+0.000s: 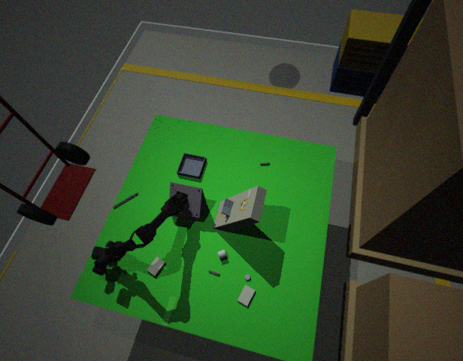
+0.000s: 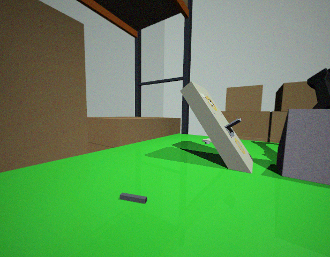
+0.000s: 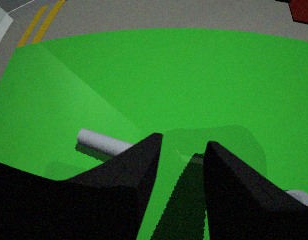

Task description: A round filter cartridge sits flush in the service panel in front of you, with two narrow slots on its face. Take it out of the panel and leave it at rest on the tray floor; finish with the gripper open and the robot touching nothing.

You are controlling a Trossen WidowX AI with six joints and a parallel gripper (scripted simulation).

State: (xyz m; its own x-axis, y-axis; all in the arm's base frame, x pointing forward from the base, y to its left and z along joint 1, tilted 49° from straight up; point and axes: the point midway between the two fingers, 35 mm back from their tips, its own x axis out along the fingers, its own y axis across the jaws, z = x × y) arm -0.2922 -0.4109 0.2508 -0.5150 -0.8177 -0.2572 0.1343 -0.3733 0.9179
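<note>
The service panel (image 1: pixel 234 216) (image 2: pixel 203 121) is a cream slab leaning at a slant beside the arm's base. A round face with a yellow ring (image 1: pixel 243 204) (image 2: pixel 210 103), apparently the cartridge, sits in its upper part; its slots are too small to make out. A grey flap (image 1: pixel 227 207) (image 2: pixel 233 122) stands out from the panel lower down. The tray (image 1: pixel 192 167) is a dark-rimmed square box behind the base, with nothing in it. My gripper (image 3: pixel 184 146) is partly open and empty, above the mat's left side in the top view, far from panel and tray.
The pedestal (image 1: pixel 196 198) (image 2: pixel 309 143) stands between tray and panel. Loose on the mat are pale blocks (image 1: pixel 156 266) (image 1: pixel 246 295), a cylinder (image 1: pixel 222 254), a dark bar (image 1: pixel 264 164) (image 2: pixel 133 197) and a rod (image 1: pixel 125 200). A red hand truck (image 1: pixel 68 190) stands left of the mat.
</note>
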